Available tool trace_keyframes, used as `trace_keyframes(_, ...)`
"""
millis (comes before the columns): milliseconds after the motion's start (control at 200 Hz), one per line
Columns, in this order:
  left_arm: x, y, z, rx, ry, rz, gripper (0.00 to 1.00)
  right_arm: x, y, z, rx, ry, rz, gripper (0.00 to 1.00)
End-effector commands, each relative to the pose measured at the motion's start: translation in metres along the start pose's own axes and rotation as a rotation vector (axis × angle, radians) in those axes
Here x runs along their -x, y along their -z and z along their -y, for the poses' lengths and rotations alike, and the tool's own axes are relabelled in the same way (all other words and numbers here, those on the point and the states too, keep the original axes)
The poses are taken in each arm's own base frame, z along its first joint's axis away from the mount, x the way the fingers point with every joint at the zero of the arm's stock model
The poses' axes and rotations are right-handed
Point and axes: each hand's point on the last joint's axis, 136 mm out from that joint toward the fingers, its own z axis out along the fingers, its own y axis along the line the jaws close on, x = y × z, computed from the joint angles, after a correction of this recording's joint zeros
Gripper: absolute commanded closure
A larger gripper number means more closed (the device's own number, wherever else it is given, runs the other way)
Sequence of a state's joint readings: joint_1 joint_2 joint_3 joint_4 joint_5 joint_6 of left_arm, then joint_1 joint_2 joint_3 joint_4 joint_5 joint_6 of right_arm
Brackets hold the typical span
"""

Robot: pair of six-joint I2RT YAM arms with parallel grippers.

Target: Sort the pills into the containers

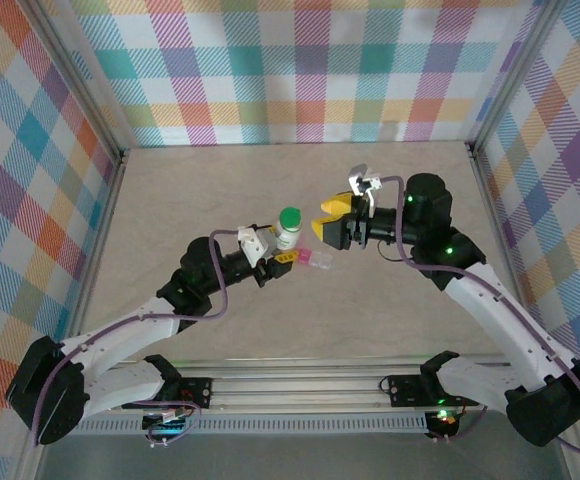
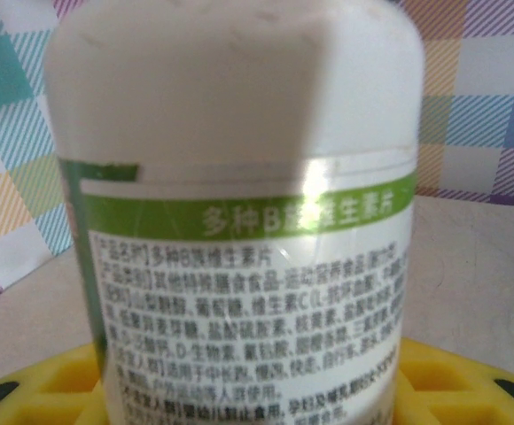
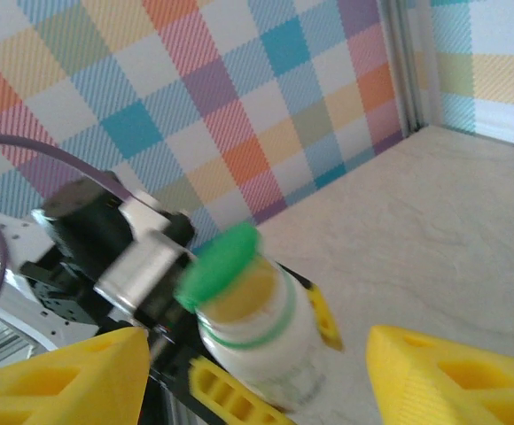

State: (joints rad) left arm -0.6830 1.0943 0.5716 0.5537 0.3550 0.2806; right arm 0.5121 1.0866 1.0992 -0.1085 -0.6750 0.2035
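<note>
A white pill bottle (image 1: 288, 236) with a green label band stands upright, and my left gripper (image 1: 282, 256) is shut on its lower body. In the left wrist view the bottle (image 2: 239, 177) is very close, with yellow fingers (image 2: 456, 381) at either side of its base. In the right wrist view its green cap (image 3: 220, 262) is tipped up off a yellowish mouth. My right gripper (image 1: 328, 222) stands open just right of the bottle's top, and its point midway between the fingertips (image 3: 257, 350) falls around the bottle. The containers (image 1: 318, 261), a small pink strip, lie on the table beside the bottle. The pills are hidden.
Plaid walls (image 1: 300, 70) enclose the beige table (image 1: 270, 180) on three sides. Metal rails (image 1: 300, 385) run along the near edge between the arm bases. Bare table lies behind and in front of the grippers.
</note>
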Motion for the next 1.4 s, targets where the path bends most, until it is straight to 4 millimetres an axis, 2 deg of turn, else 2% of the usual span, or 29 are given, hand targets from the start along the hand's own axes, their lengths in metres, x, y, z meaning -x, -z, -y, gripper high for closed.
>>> trace_keyframes(0, 0.008, -0.004, -0.003, -0.005, -0.016, 0.043, 1.00, -0.005, -0.007, -0.010, 0.055, -0.006, -0.057, 0.32)
trace_keyframes(150, 0.007, -0.008, 0.001, -0.039, -0.005, 0.043, 1.00, -0.023, -0.022, 0.003, 0.011, 0.011, -0.130, 0.34)
trace_keyframes(300, 0.009, -0.006, 0.000, -0.034, 0.004, 0.051, 1.00, -0.049, -0.038, 0.018, -0.038, 0.020, -0.241, 0.36)
trace_keyframes(485, 0.009, -0.009, 0.000, -0.038, 0.008, 0.038, 1.00, -0.065, -0.056, 0.011, 0.025, 0.016, -0.284, 0.38)
trace_keyframes(680, 0.007, -0.014, 0.005, -0.084, 0.017, 0.017, 1.00, -0.066, -0.070, 0.021, -0.010, -0.018, -0.274, 0.48)
trace_keyframes(910, 0.004, -0.016, 0.009, -0.105, 0.012, 0.000, 1.00, -0.064, -0.078, 0.024, -0.015, -0.056, -0.252, 0.43)
trace_keyframes(1225, 0.010, -0.015, 0.017, -0.150, 0.011, 0.025, 1.00, -0.068, -0.086, 0.026, -0.021, -0.072, -0.253, 0.39)
trace_keyframes(1320, 0.011, -0.016, 0.019, -0.164, 0.015, 0.028, 1.00, -0.067, -0.086, 0.025, -0.018, -0.072, -0.246, 0.39)
trace_keyframes(1395, 0.011, -0.016, 0.020, -0.169, 0.016, 0.031, 1.00, -0.066, -0.086, 0.025, -0.021, -0.069, -0.241, 0.43)
